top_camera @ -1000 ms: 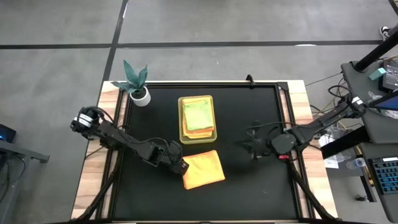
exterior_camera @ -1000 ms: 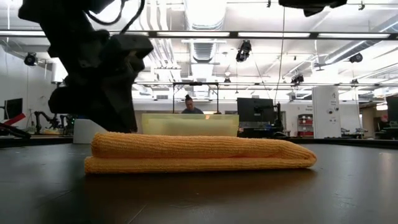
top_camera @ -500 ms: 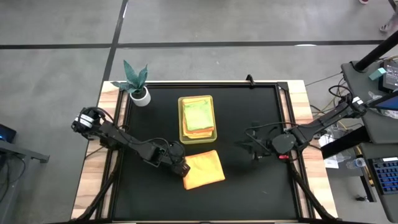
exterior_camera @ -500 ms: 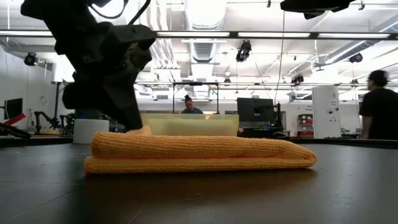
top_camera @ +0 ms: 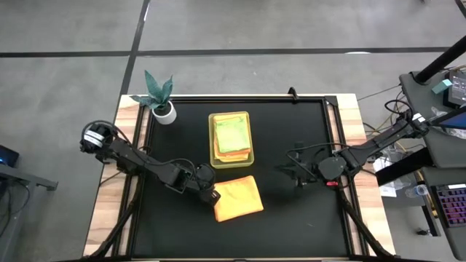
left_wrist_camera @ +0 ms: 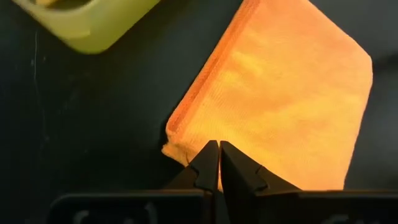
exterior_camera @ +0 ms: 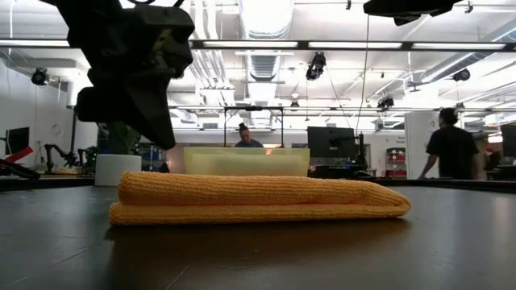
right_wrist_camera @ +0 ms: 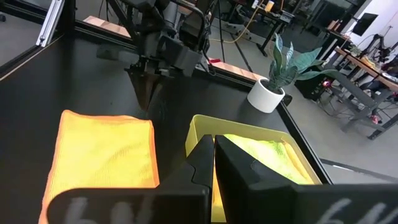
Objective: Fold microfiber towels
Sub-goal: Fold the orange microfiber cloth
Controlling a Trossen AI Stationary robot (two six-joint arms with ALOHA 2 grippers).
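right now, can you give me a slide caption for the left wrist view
Left gripper shut, empty, poised above the corner of the folded orange towel, yellow-green tray nearby.

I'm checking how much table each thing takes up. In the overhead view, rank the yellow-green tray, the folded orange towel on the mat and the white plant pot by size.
1. Tray, largest by a little.
2. Orange towel, close behind it.
3. Plant pot, clearly smallest.

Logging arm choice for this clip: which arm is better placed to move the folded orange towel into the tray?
Probably the left. Its tool, shut and empty, hangs right at the folded orange towel's corner, beside the tray. The right tool, also shut, waits farther off.
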